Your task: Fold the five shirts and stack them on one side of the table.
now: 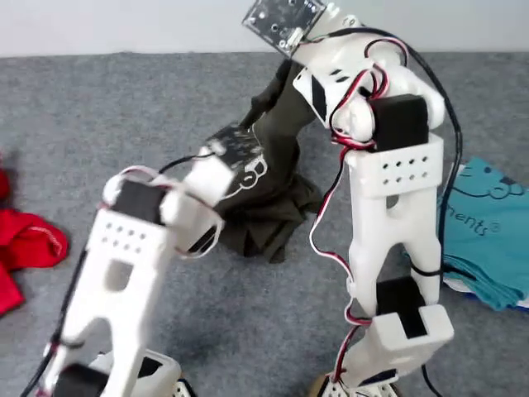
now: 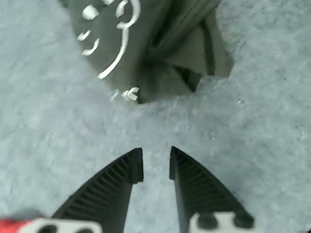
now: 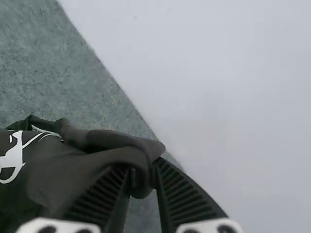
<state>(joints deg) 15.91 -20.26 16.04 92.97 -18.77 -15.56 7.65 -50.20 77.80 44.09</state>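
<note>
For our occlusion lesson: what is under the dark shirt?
The dark shirt, one end held up by the right gripper, rests bunched on grey carpet. Whatever lies beneath the bunch is covered.

Dark shirt (image 1: 273,157): olive-black with a white printed graphic. One end is raised and pinched between the closed fingers of the right gripper (image 3: 143,167). From there the fabric hangs as a drawn-out column, and its lower part lies bunched and creased on the grey worktop (image 1: 165,107). Unfolded.

Red shirt (image 1: 25,244): well apart from the dark shirt, to its left at the worktop's edge. Crumpled and unfolded. Whether the red fabric is one garment or several cannot be determined.

Teal shirt (image 1: 488,231): well apart from the dark shirt, to its right. It lies flat in layers with dark print on its upper face.
</note>
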